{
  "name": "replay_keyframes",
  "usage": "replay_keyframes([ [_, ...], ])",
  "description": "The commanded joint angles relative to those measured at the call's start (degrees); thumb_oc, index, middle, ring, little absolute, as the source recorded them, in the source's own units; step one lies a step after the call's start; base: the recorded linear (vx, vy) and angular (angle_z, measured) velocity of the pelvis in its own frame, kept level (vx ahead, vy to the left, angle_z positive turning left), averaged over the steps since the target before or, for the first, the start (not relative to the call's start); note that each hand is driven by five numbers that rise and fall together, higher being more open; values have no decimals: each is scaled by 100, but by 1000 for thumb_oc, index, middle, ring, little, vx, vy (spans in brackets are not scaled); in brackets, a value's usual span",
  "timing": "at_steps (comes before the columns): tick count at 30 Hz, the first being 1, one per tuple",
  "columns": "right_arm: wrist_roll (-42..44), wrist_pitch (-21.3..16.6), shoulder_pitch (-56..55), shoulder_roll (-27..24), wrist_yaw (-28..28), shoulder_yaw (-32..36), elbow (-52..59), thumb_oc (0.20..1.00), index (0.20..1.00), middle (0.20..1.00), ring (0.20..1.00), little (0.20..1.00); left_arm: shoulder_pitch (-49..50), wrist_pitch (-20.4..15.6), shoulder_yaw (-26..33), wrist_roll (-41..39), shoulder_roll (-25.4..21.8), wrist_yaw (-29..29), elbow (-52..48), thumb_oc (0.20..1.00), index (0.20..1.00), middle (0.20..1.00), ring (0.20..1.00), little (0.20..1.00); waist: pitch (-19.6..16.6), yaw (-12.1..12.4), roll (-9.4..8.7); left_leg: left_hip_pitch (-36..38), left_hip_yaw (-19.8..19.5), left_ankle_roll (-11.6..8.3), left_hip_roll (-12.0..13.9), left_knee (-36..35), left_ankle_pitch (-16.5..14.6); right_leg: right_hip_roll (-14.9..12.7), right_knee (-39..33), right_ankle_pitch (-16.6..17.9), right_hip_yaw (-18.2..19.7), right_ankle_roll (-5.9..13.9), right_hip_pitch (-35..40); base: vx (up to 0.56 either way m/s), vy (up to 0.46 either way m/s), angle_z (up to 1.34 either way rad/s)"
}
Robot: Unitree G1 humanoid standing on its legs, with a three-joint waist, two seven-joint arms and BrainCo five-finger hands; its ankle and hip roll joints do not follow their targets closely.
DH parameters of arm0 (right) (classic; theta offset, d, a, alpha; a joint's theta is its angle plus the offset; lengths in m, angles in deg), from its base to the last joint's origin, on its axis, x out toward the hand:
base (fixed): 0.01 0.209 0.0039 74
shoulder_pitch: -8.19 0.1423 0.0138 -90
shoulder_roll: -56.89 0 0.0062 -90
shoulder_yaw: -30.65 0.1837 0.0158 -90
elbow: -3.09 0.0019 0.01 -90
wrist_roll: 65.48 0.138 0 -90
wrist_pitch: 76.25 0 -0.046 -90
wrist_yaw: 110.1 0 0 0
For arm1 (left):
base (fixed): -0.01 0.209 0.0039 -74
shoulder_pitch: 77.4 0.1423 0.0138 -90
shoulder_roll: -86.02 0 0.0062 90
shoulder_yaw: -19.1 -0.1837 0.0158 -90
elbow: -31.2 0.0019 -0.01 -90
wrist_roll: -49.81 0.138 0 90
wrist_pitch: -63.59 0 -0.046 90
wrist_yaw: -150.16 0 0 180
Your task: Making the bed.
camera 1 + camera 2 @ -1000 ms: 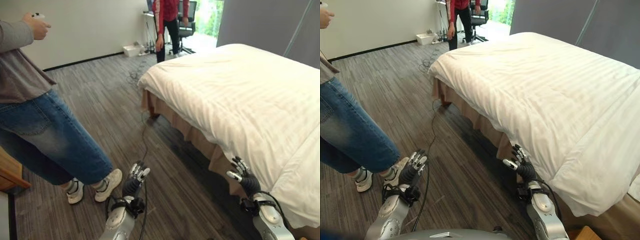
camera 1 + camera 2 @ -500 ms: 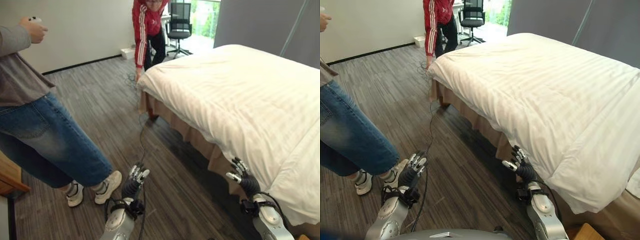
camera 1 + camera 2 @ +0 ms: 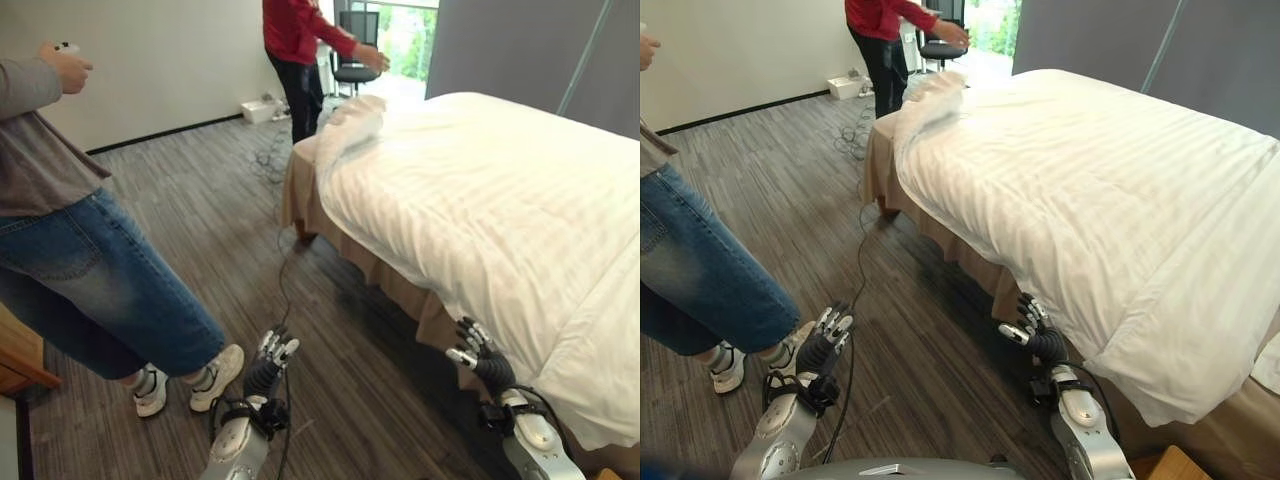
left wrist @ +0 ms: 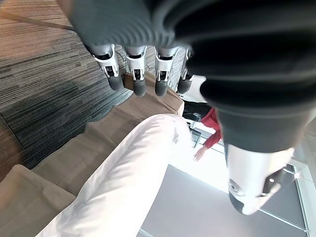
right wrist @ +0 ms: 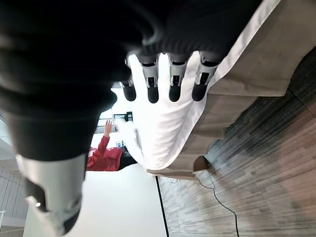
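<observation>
The white duvet (image 3: 480, 190) is lying on the bed (image 3: 400, 285), its edge just beside the right hand (image 3: 478, 362). Both hands, the left hand (image 3: 268, 360) too, are holding nothing, fingers (image 4: 136, 79) straight.

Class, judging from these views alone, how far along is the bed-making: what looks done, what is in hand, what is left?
Done: most of the white duvet lies smooth over the bed. In hand: nothing; the left hand hangs open above the floor, and the right hand is open beside the tan bed skirt. Left: the duvet's far corner is flipped back near the person in red, baring the skirt there.
</observation>
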Motion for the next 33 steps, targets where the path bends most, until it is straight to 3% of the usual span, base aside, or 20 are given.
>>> replay_keyframes([
  [1,-38,-268,394,-144,103,119,270,1000,1000,1000,1000,1000,-340,-298,147,124,-25,76,-80,1000,1000,1000,1000,1000,131,70,-9,66,-307,153,-107,66,-227,190,273,-232,4,36,-34,0,0,0],
  [8,455,-354,402,-26,194,85,284,1000,1000,1000,1000,1000,-347,-318,143,83,-14,59,-56,1000,1000,1000,1000,1000,133,59,8,73,-290,156,-112,66,-226,189,279,-222,35,34,-49,0,0,0],
  [9,832,-183,687,-209,73,302,523,1000,1000,1000,1000,1000,-598,-343,510,271,-277,-147,-438,1000,1000,1000,1000,1000,558,204,-46,-722,-618,58,-151,981,10,452,448,-414,-138,-250,-247,-11,79,0],
  [10,641,-173,653,-198,16,341,452,1000,1000,1000,1000,1000,-633,-359,474,318,-233,-167,-338,1000,1000,1000,1000,1000,428,128,75,-505,-537,78,-205,292,100,481,468,-440,-185,-209,-271,-18,104,2],
  [12,708,-204,696,-133,-33,326,344,1000,1000,1000,1000,1000,-774,-369,390,296,-243,-226,-280,1000,1000,1000,1000,1000,382,70,126,-476,-627,111,-275,194,123,457,470,-424,-185,-187,-290,-8,88,4],
  [21,497,-139,757,-207,115,168,153,1000,1000,1000,1000,1000,-1007,-425,294,141,-319,-156,-467,1000,1000,1000,1000,1000,347,97,97,-436,-695,189,-331,224,70,381,482,-436,-75,-169,-193,30,43,5],
  [23,233,-163,915,-383,288,99,348,1000,1000,1000,1000,1000,-1010,-419,307,214,-352,-213,-420,1000,1000,1000,1000,1000,314,212,31,-422,-801,326,-455,324,-79,259,658,-513,-39,-119,-113,151,168,-1],
  [27,86,-156,1107,-345,292,-42,305,1000,1000,1000,1000,1000,-946,-450,498,316,-396,-301,-438,1000,1000,1000,1000,1000,276,328,2,-382,-810,416,-535,355,-183,151,723,-499,-24,-25,-77,132,165,10],
  [30,27,-181,1442,-296,270,-224,371,1000,1000,1000,1000,1000,-1036,-525,638,304,-381,-501,-380,1000,1000,1000,1000,1000,288,405,5,-352,-800,518,-618,320,-234,42,1143,-484,57,98,-253,77,159,2],
  [33,-35,-164,1609,-257,269,-401,380,1000,1000,1000,1000,1000,-1224,-538,623,436,-440,-651,-325,1000,1000,1000,1000,1000,399,399,17,-331,-886,642,-716,401,-308,-53,2184,-162,245,158,-697,32,153,0],
])
